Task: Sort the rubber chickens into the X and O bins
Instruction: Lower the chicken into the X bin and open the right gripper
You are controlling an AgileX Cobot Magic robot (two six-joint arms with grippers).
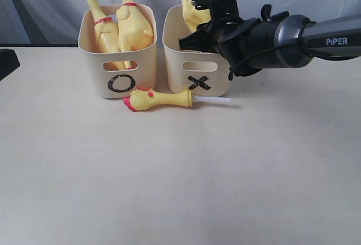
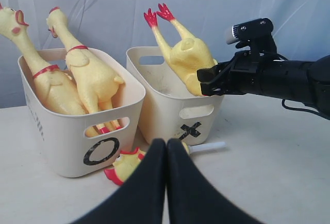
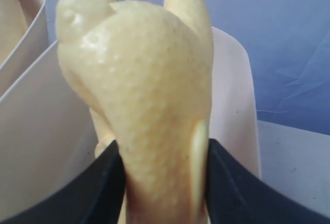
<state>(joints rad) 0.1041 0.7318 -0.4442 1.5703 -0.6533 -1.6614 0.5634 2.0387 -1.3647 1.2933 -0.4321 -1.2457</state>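
Our right gripper (image 2: 205, 82) pinches the long yellow rubber chicken (image 2: 186, 56), red feet up, at the rim of the cream plastic tub marked X (image 2: 170, 115). We should lower it well inside before letting go. Our left gripper (image 2: 166, 149) idles, jaws pressed together.

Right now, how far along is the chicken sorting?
Two chickens already stand in the O bin. The right gripper is shut on a third chicken, feet up, at the X bin; whether it is fully set down I cannot tell. A fourth chicken lies unsorted on the table in front of the bins. The left gripper is shut and empty.
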